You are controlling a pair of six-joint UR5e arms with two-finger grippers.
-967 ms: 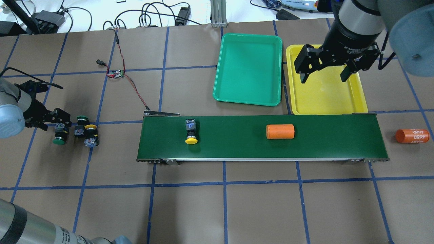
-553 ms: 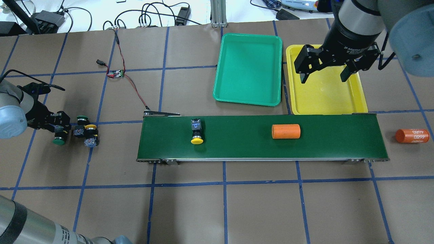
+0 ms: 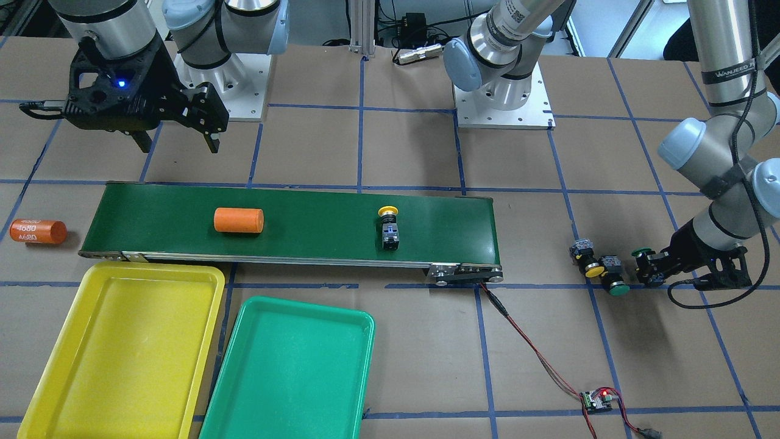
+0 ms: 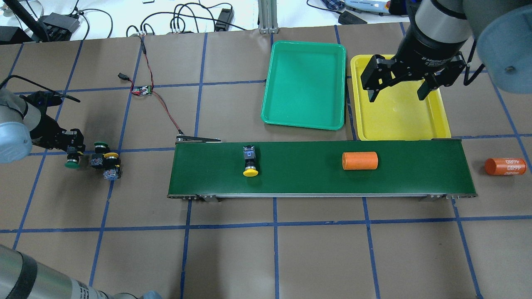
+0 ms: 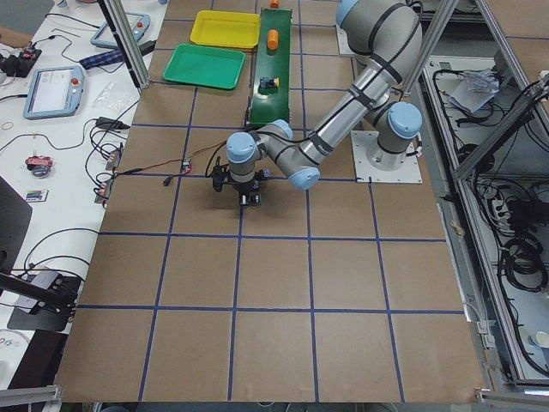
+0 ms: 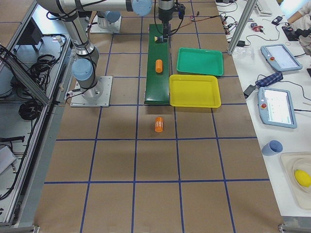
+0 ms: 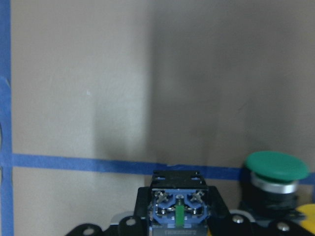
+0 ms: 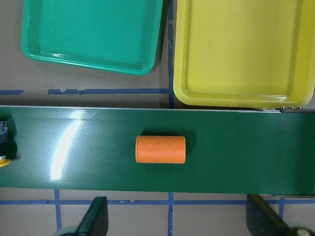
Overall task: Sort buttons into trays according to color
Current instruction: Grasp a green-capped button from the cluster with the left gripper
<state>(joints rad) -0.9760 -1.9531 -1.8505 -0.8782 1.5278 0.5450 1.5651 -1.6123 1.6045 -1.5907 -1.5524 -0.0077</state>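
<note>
Where the left gripper (image 4: 74,146) sits low at the table's left end, its fingers are clamped on the switch block of a green button (image 4: 71,164); that button's long axis runs across the table, cap toward the robot, block rear facing the wrist camera; whether it clears the table cannot be told. Just beside it lie a second green button (image 4: 99,151) and a second yellow button (image 4: 111,164), touching one another; their axes run roughly parallel, both caps pointing away from the robot.

On the conveyor belt (image 4: 311,182), left of its middle, lies a yellow button (image 4: 249,162); long axis across the belt, cap toward the robot-side edge, block toward the trays. Further to the robot's right on the belt lies an orange cylinder (image 4: 360,160), long axis along the belt.

The right gripper (image 4: 397,89) hangs high, jaws wide apart, nothing between them; its wrist camera looks straight down on that cylinder.

Beyond the belt's far edge sit the green tray (image 4: 305,83) and the yellow tray (image 4: 399,120), side by side, yellow nearer the right end and meeting the belt's edge; a second orange cylinder (image 4: 505,166) lies on the table past the belt's right end.
</note>
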